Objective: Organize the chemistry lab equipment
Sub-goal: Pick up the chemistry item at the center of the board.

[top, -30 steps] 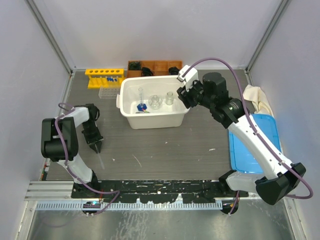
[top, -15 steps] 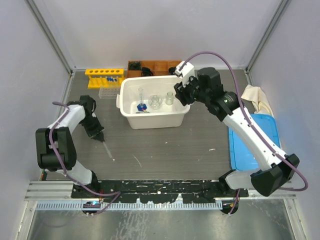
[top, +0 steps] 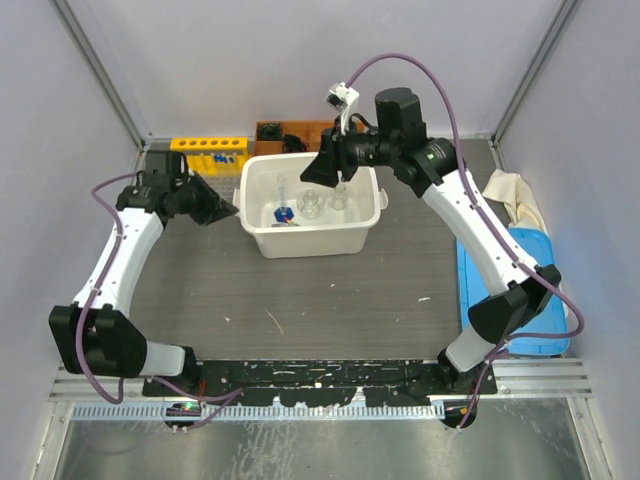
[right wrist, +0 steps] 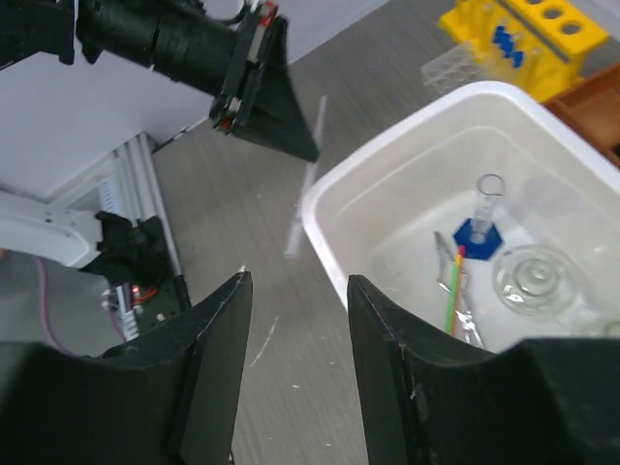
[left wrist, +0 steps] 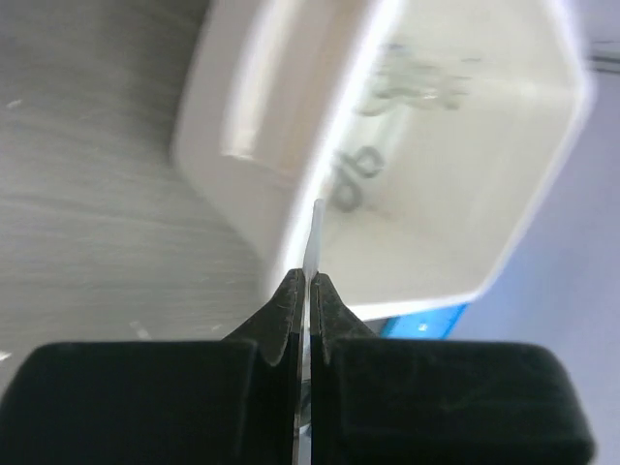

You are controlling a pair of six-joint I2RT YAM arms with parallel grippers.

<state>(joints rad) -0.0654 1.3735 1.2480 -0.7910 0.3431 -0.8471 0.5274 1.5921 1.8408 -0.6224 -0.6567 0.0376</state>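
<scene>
Two jaws of left gripper (left wrist: 307, 279) clenched on thin clear rod (left wrist: 313, 232), tip just beside white tub (top: 262, 240) left rim. Right gripper (right wrist: 297, 281) parted, empty, above tub holding glass flasks (right wrist: 531, 276). Risk: rod strikes rim, pivots in narrow pinch, drops outside.

Yellow rack (top: 208, 150) at 11 o'clock; flasks (top: 312, 203) upright, tongs (right wrist: 452, 274) flat in tub (top: 300, 246) toward 12 — thin clear rod (left wrist: 312, 232) pinched at 10.
</scene>
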